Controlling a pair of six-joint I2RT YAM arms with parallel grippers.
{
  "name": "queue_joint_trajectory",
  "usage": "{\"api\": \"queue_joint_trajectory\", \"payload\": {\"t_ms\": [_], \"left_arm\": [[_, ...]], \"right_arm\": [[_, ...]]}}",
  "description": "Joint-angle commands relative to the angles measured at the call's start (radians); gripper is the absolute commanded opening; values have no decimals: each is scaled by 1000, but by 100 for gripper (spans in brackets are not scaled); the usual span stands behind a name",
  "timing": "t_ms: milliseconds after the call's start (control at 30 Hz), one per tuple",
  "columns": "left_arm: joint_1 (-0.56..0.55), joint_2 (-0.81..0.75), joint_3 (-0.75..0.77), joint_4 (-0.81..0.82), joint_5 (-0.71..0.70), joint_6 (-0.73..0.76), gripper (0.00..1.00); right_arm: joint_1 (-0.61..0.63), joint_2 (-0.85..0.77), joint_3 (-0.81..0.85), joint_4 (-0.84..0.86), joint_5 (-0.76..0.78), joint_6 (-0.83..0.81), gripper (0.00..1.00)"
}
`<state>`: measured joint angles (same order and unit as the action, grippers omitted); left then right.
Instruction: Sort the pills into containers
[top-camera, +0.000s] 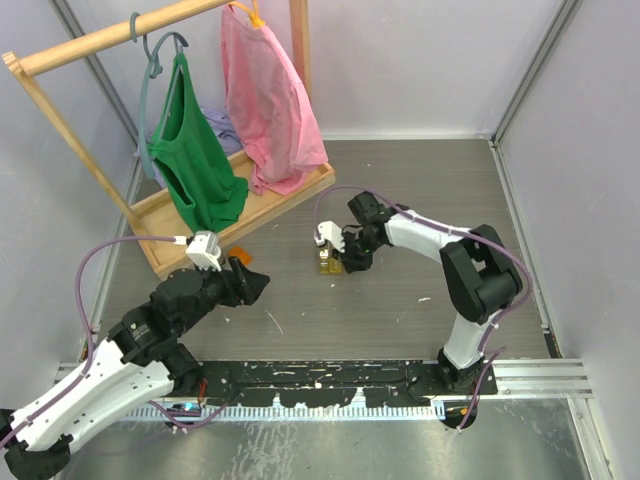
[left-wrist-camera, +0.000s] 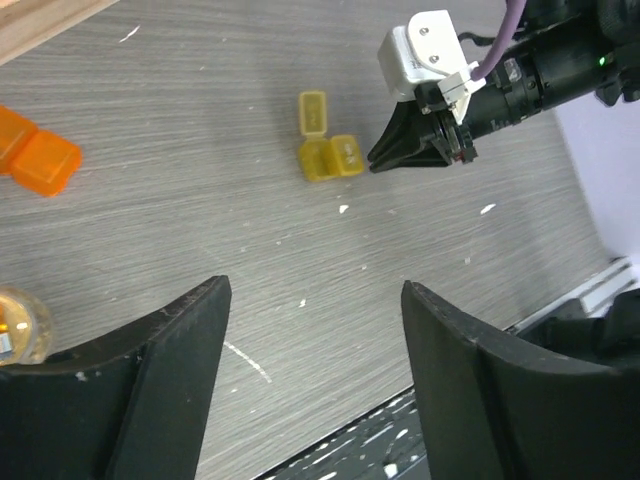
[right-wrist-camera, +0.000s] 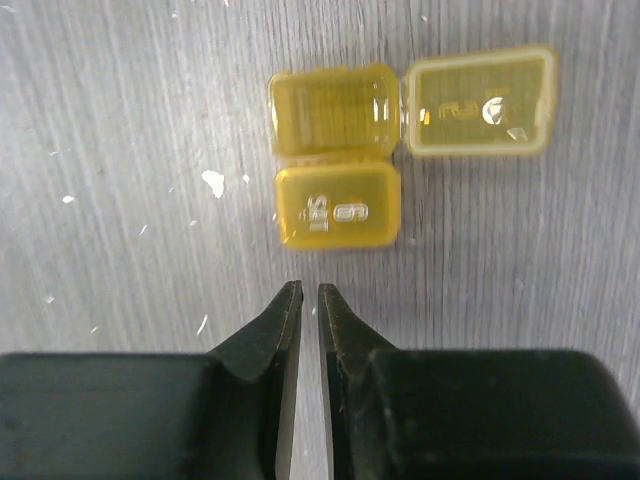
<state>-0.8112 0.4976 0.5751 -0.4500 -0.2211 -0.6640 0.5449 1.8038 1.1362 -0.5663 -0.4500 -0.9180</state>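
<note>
The yellow pill box (right-wrist-camera: 338, 160) lies on the grey table. One cell is open with its lid (right-wrist-camera: 480, 100) flipped out to the side, and the other cell (right-wrist-camera: 338, 207) has its lid closed. No pills show inside it. My right gripper (right-wrist-camera: 309, 292) is shut with only a hairline gap and is empty. Its tips sit just short of the closed cell, without touching it. The box also shows in the top view (top-camera: 328, 263) and in the left wrist view (left-wrist-camera: 328, 155). My left gripper (left-wrist-camera: 315, 300) is wide open and empty, well to the left of the box (top-camera: 255, 280).
Orange pill boxes (left-wrist-camera: 45, 160) and a small clear round bottle (left-wrist-camera: 20, 325) lie beneath and just beyond my left gripper. A wooden clothes rack (top-camera: 240, 200) with a green garment (top-camera: 195, 160) and a pink garment (top-camera: 270, 100) stands at the back left. Walls close in both sides.
</note>
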Motion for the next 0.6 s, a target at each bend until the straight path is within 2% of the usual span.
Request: {"api": "queue_joint_trajectory", "payload": {"t_ms": [0,200,267,400,567], "left_arm": [[3,-54,-15,120,17,11,75],[4,-28,-1,130,3,20,98],[4,13,36,100,-4,39,98],[8,110,139,-24,-70,84,98],[51,220,250,-193,-145,163,98]], "right_arm": [[-67,-162,-32,-38,-174,8,20],[-166,-342,-83,-73,-404,-13,34],[-203,-385,-83,-78,-484,1,41],[-212,-424,-72,-125,-637,-3,62],[-182,-390,86,-323,-657,-71,66]]}}
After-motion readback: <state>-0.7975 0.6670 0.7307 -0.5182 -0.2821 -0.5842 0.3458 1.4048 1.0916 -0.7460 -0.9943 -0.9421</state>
